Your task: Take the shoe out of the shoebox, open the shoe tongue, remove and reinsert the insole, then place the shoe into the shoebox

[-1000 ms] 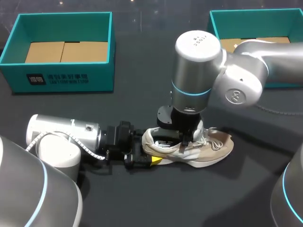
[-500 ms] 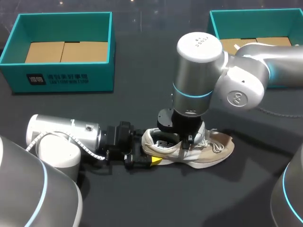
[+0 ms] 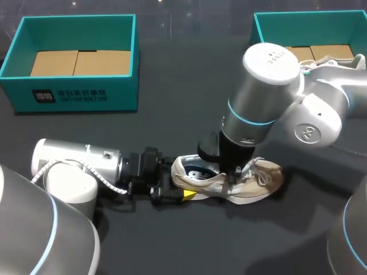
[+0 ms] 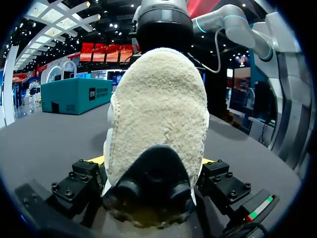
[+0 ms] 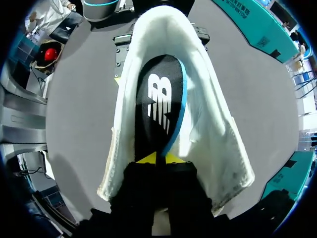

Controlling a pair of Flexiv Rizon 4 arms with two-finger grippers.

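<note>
A beige sneaker [image 3: 261, 182] lies on its sole on the dark table, toe to the right. My left gripper [image 3: 176, 193] comes in low from the left. Its fingers stand wide and press both sides of the heel [image 4: 158, 114], so it is shut on the shoe. From above, my right gripper [image 3: 234, 173] dips into the shoe's mouth. In the right wrist view its yellow tips [image 5: 159, 158] are pinched together on the end of the black insole [image 5: 159, 99] with a blue edge, which sits tilted between the white collar walls [image 5: 210, 134].
A teal shoebox [image 3: 77, 98] with a cardboard floor stands at the back left. Another teal box [image 3: 269, 23] stands at the back right, partly behind my right arm.
My right gripper has shut inside the shoe and its arm has swung to the right. More of the black insole now shows in the shoe's mouth. The left arm has not moved.
</note>
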